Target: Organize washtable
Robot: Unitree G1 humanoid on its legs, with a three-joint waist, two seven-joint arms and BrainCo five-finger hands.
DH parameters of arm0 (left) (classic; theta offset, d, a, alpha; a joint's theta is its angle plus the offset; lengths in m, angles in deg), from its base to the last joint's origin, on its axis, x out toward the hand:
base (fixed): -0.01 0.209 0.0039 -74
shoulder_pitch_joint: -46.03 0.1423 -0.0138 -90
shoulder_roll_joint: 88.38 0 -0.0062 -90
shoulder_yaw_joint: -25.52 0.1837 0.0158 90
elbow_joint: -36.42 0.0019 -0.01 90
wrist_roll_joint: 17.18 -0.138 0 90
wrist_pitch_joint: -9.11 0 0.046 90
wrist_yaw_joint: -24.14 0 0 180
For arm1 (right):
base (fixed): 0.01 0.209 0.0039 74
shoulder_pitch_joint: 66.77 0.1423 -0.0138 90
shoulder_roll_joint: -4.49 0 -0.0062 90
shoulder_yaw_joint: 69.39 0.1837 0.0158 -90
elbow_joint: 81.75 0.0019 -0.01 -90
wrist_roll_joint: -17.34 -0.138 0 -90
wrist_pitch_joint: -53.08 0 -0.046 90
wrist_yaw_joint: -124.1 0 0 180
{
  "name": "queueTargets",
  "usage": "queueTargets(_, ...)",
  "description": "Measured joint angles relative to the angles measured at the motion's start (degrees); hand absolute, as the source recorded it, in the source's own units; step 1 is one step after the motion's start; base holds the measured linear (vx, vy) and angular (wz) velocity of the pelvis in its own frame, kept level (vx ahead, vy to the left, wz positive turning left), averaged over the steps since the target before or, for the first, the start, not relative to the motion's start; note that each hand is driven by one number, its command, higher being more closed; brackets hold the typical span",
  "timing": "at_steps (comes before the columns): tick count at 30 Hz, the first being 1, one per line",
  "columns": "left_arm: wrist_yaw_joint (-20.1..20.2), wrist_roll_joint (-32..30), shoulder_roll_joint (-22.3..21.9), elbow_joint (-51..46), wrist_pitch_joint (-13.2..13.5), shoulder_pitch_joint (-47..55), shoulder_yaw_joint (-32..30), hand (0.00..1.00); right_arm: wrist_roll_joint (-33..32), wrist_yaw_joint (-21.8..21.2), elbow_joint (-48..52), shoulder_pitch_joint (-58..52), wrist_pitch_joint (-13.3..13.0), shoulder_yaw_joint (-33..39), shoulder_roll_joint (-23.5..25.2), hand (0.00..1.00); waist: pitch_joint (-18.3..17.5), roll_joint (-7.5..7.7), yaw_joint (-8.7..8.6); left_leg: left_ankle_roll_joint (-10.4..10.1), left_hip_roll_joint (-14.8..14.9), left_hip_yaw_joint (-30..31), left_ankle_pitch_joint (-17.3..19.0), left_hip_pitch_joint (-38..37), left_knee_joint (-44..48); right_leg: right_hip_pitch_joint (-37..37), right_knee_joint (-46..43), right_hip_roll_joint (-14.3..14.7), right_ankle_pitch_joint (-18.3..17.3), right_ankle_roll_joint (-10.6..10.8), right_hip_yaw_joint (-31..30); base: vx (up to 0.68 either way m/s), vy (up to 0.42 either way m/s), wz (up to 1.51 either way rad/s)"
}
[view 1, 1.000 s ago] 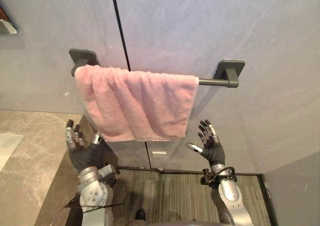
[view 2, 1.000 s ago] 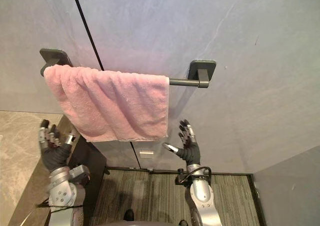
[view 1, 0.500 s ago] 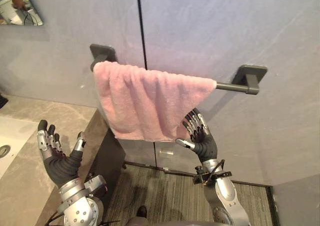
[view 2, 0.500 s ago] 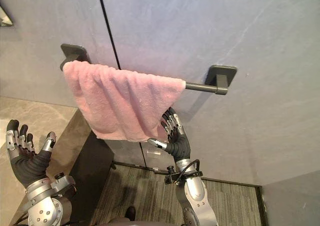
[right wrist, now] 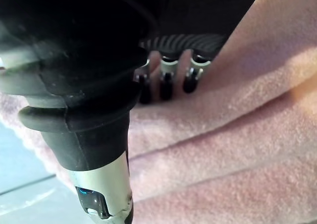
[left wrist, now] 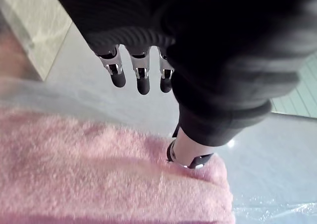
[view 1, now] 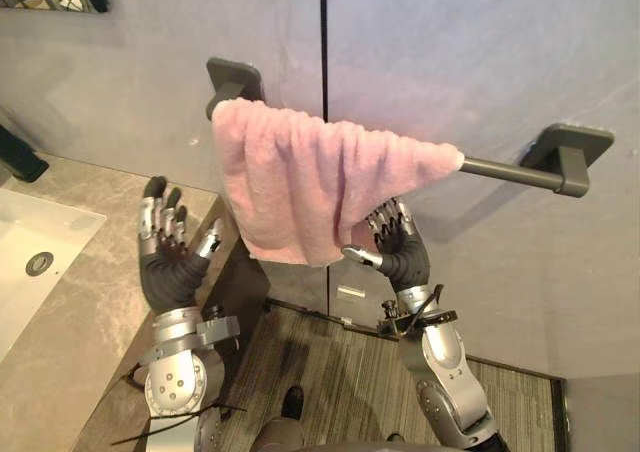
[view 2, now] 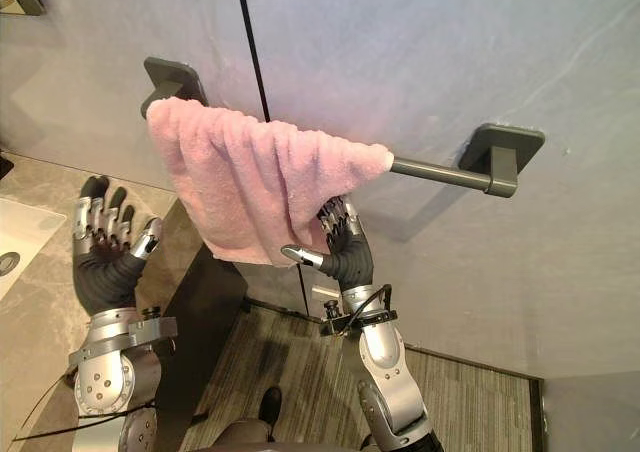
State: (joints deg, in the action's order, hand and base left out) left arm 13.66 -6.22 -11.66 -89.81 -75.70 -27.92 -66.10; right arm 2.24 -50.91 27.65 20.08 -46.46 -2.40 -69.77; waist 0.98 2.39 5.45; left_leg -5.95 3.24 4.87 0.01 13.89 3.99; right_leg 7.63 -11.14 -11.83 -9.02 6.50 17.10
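Note:
A pink towel (view 1: pixel 300 182) hangs over a dark wall bar (view 1: pixel 510 170), bunched toward the bar's left mount. My right hand (view 1: pixel 400 257) is raised at the towel's lower right edge. Its straight fingers (right wrist: pixel 166 85) lie against the pink cloth (right wrist: pixel 237 125) with the thumb held apart, so the hand is open. My left hand (view 1: pixel 170 262) is open too, palm toward the towel, fingers up, a short way left of the towel's lower left edge and apart from it. In the left wrist view its fingers (left wrist: pixel 142 80) point past the towel (left wrist: pixel 89 169) toward the wall.
A grey stone counter (view 1: pixel 60 332) with a white sink (view 1: pixel 25 242) lies at the left, ending in a dark side panel (view 1: pixel 240 292) under the towel. A dark object (view 1: pixel 18 157) stands at the counter's back. Striped flooring (view 1: pixel 340 372) runs below the wall.
The camera has shifted. The towel's right side now slants inward below the bar. My right hand has risen against the towel; my left hand has come up closer to it.

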Motion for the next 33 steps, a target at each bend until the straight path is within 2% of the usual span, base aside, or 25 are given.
queueTargets(1, 0.6, 1.7, 0.7, 0.4, -0.1, -0.4, 0.2, 1.0, 0.0, 0.0, 0.0, 0.3, 0.0, 0.0, 0.0, 1.0, 0.0, -0.01, 0.05, 0.0, 0.1, -0.4, 0.0, 0.2, 0.0, 0.5, -0.1, 0.0, 0.0, 0.0, -0.3, -0.03, -0.002, -0.22)
queueTargets(4, 2.0, 8.0, 3.2, 2.1, -0.4, -2.8, 1.9, 1.0, -0.1, 0.0, 0.0, 1.3, 0.0, -0.1, 0.0, 1.0, 0.0, -0.07, 0.13, 0.0, 0.3, -1.1, 0.0, 0.7, -0.1, 1.7, -0.6, 0.1, 0.0, 0.0, -1.2, -0.02, -0.009, -0.12)
queueTargets(6, 2.6, 9.9, 3.7, 3.1, -0.9, -4.3, 2.3, 1.0, -0.2, 0.0, 0.0, 1.8, 0.0, 0.1, 0.0, 1.0, 0.0, -0.08, 0.09, 0.0, 0.4, -1.9, 0.0, 1.2, 0.0, 2.6, -0.7, 0.1, 0.1, -0.1, -1.9, -0.01, -0.01, -0.17)
queueTargets(11, 2.3, 9.6, 4.3, 5.9, -1.0, -8.3, 2.7, 1.0, -0.2, -0.1, 0.0, 1.8, 0.1, 0.0, 0.0, 1.0, 0.0, -0.08, 0.11, 0.0, 0.9, -3.6, 0.0, 1.5, -0.1, 3.7, -0.7, 0.5, 0.3, -0.3, -3.3, -0.01, -0.016, -0.13)
queueTargets(15, -1.0, 1.7, 4.0, 9.1, -1.0, -13.4, 2.2, 1.0, -0.2, -0.2, 0.1, 2.0, 0.0, 0.1, 0.0, 1.0, 0.0, -0.08, 0.09, 0.0, 1.4, -4.0, 0.0, 1.8, -0.2, 4.4, -0.6, 1.0, 0.5, -0.6, -3.7, -0.02, -0.026, -0.1)
queueTargets(18, -3.4, -5.5, 1.9, 9.9, -1.0, -15.9, 0.0, 1.0, -0.1, 0.0, 0.1, 3.2, -0.1, 0.9, 0.0, 1.0, 0.0, -0.11, -0.05, 0.0, 1.8, -5.1, 0.0, 2.2, -0.2, 5.5, -0.5, 1.3, 0.9, -0.9, -4.8, -0.03, -0.019, -0.17)
queueTargets(25, -6.4, -9.8, -0.3, 9.9, -1.0, -16.1, -5.1, 1.0, 0.7, 0.3, 0.1, 3.0, -0.2, 5.3, 0.0, 1.0, 0.1, -0.15, -0.13, 0.0, 2.0, -5.5, 0.0, 2.2, -0.3, 5.7, -0.5, 1.5, 0.9, -0.9, -5.2, -0.01, -0.004, -0.02)
queueTargets(33, -8.8, -12.9, -0.4, 9.9, -1.0, -16.2, -10.3, 1.0, 2.2, 1.0, 2.9, 0.3, -0.6, 11.6, 0.0, 1.0, 0.1, -0.24, -0.47, -0.2, 2.4, -6.8, -0.5, 1.8, -1.6, 6.8, -0.3, 1.8, 1.3, -0.8, -6.5, -0.02, -0.005, -0.09)
